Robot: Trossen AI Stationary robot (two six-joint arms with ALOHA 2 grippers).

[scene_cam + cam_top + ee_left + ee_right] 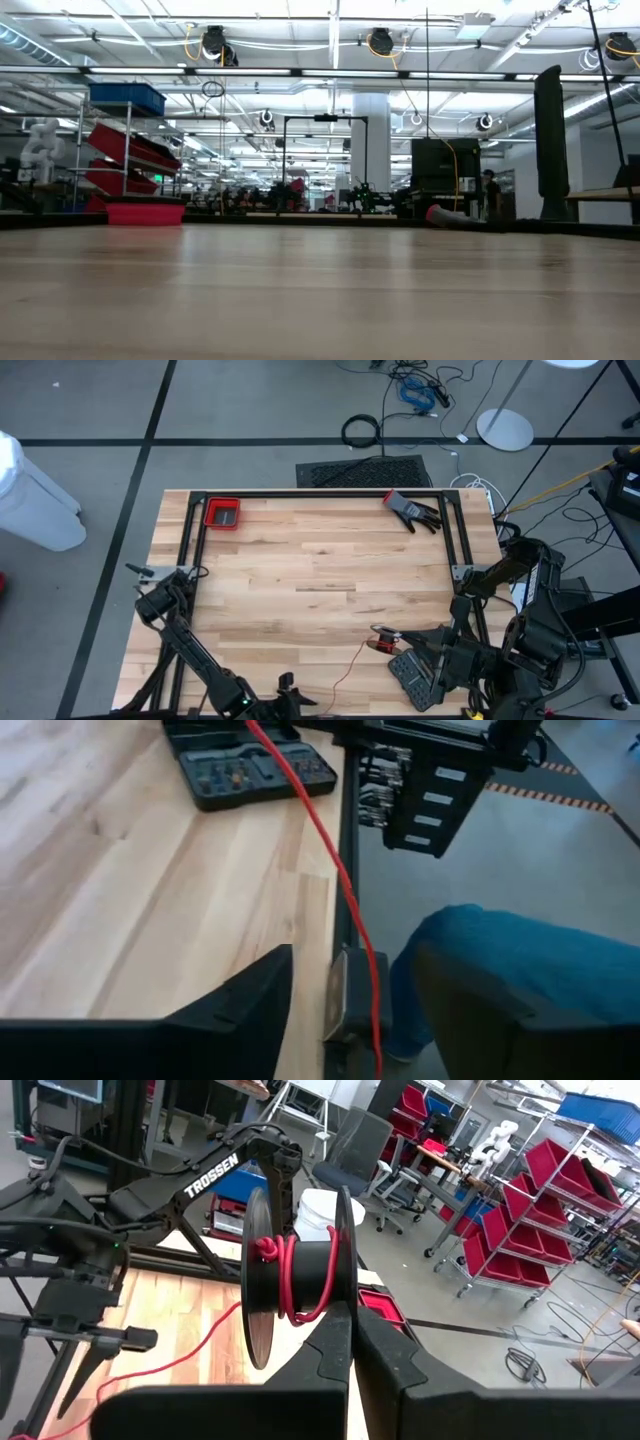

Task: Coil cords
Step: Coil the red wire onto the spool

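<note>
From above, both arms crowd the near edge of the wooden table (300, 570), and most of each is in view. The left gripper (285, 685) sits at the near edge, too small and dark here to read its fingers. The right gripper (400, 643) is lost among dark parts near a black spool (381, 645), from which a thin red cord (352, 665) trails across the wood toward the left arm. Just beside the spool lies an open black tool case (412, 675). At the far side sit a red bin (222, 513) and a dark glove (412, 510).

At table height, neither arm nor the cord shows; only the red bin (145, 212) stands out against the room.

From the left wrist, that arm's two fingers stand spread apart, and the red cord (340, 870) runs slack down between them, over the table edge past a person's blue trouser leg (520, 960). The tool case (250, 765) lies beyond.

From the right wrist, the fingers (330, 1350) are pressed together under the spool (295, 1275); whether they pinch its rim I cannot tell. A few loose turns of red cord (290, 1270), knotted at one flange, wrap its core, and the rest drops toward the table.
</note>
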